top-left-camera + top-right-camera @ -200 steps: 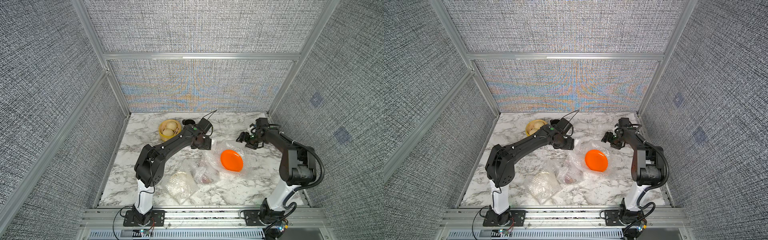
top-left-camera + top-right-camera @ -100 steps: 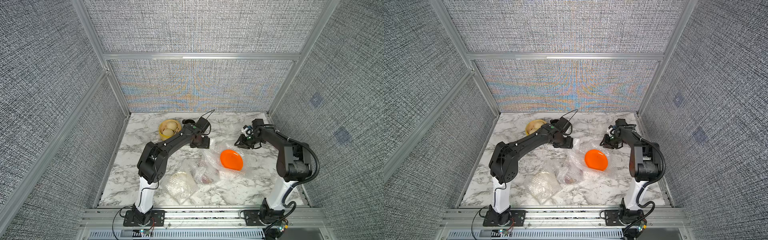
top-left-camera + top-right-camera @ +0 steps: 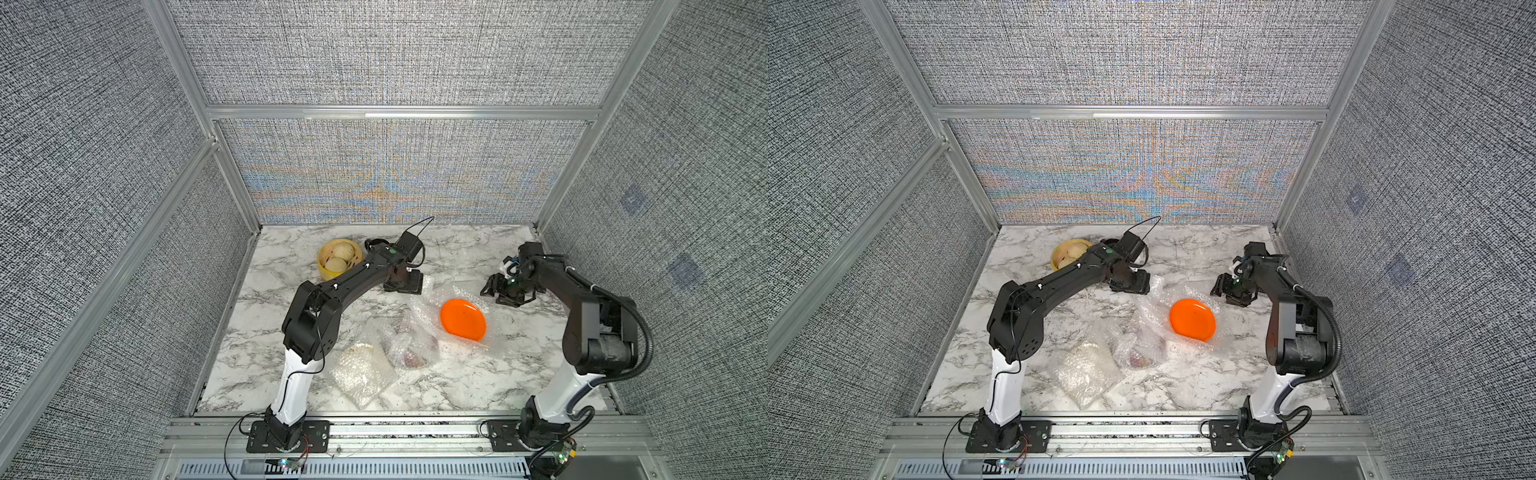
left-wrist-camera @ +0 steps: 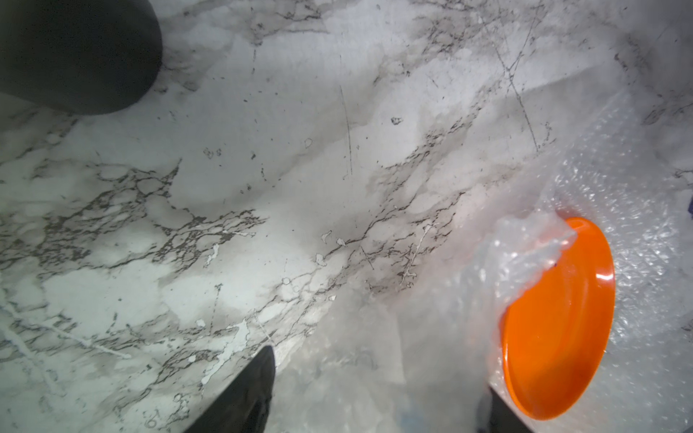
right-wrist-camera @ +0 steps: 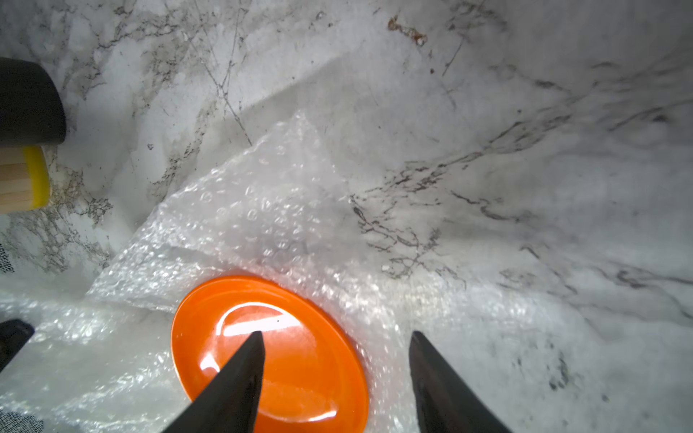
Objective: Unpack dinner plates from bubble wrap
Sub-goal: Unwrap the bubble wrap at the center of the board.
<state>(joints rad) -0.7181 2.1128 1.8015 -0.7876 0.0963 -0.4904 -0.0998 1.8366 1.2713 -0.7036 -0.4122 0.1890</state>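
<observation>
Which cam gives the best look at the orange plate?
Both top views: the whole orange plate shows unblocked, lying on opened bubble wrap. Right wrist is closer, but a right gripper finger covers part and the frame edge cuts it off. Left wrist sees it obliquely, one edge under a wrap fold.

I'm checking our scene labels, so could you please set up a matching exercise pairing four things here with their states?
Things: 1 orange plate; 2 dark red plate; 3 steamer basket; 4 right tool.
States: A wrapped up; B bare on opened bubble wrap; C open, holding nothing; D holds pale buns.
Pairs: 1-B, 2-A, 3-D, 4-C.
</observation>
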